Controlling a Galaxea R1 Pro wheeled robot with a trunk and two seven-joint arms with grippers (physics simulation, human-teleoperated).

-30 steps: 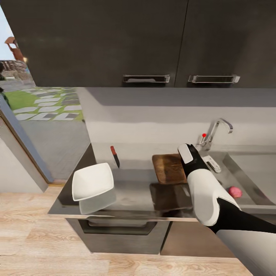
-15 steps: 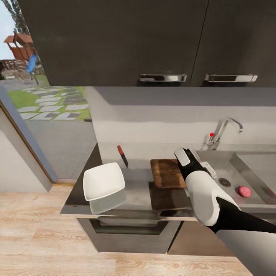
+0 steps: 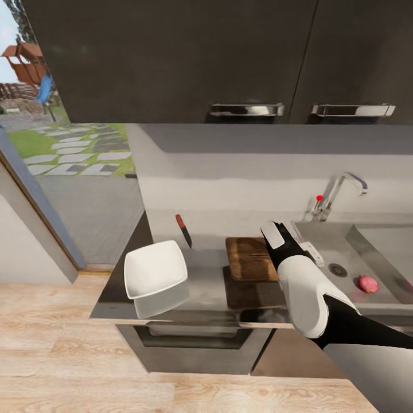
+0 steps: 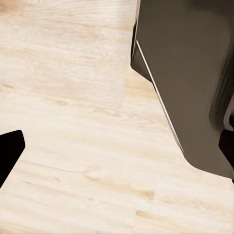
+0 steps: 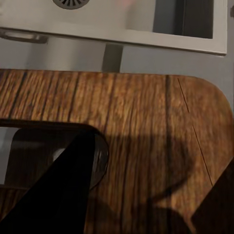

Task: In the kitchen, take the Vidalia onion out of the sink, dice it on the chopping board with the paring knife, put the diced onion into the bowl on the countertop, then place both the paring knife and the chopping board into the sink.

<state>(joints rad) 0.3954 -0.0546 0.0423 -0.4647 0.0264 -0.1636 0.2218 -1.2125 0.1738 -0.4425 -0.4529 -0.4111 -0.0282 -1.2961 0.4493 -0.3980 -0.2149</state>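
Little has moved over the last half second: the head camera has swung slightly, so the whole scene sits a touch differently, while the right arm keeps its place over the board. Taking the board as landmark: it is held up above the grey glossy desk, slot handle toward the sink, which begins just beside it. The onion rests in the basin, well apart from the board, near the round drain, and the chrome tap with its red knob stands behind the basin. On the board's other side the knife lies flat on the desk near the back wall, and the white bowl sits nearer the desk's front edge, apart from both. Dark cabinets hang above, light wooden floor lies below, and a garden shows through the opening beyond the bowl. The right arm reaches forward, its gripper at the board's sink-side edge; the right wrist view shows dark fingers gripping the board, one through its handle slot. The left wrist view shows floor and a dark cabinet side; whether the left fingers are open I cannot tell.
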